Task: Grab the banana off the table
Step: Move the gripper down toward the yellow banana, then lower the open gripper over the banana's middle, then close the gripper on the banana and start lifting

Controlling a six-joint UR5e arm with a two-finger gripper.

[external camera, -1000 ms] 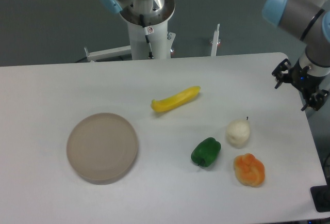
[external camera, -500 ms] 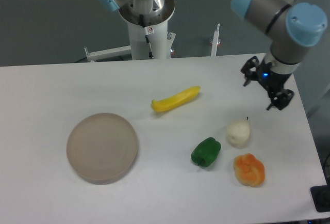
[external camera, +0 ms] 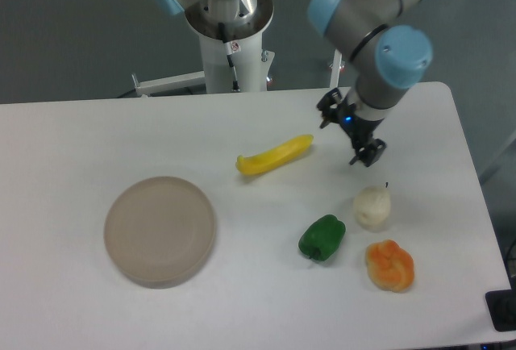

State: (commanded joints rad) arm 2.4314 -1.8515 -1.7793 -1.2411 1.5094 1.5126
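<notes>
- Since the earlier frames, the gripper [external camera: 351, 134] has been moved a long way to the left, from the right edge of the table [external camera: 97, 132] to a spot just to the right of the banana [external camera: 274, 155].
- Nothing else has been moved; the banana and the other things are seen in the same places as before.
- The two black fingers are spread apart, and nothing is held between them.
- One fingertip [external camera: 327, 110] is seen up and to the left, and the other [external camera: 369, 152] is seen lower and to the right.
- The gripper is seen near the right tip of the banana, but no touch is seen.
- The banana is laid flat on the white table, near the middle, with its right end tipped up toward the back.
- A round beige plate [external camera: 160, 230] is placed at the front left, well apart from the banana.
- A green pepper [external camera: 322, 237] is found in front of the banana and to its right.
- A whitish pear [external camera: 372, 207] is set just to the right of the pepper, below the gripper.
- An orange lumpy fruit [external camera: 390, 265] is placed near the pear, closer to the front edge.
</notes>
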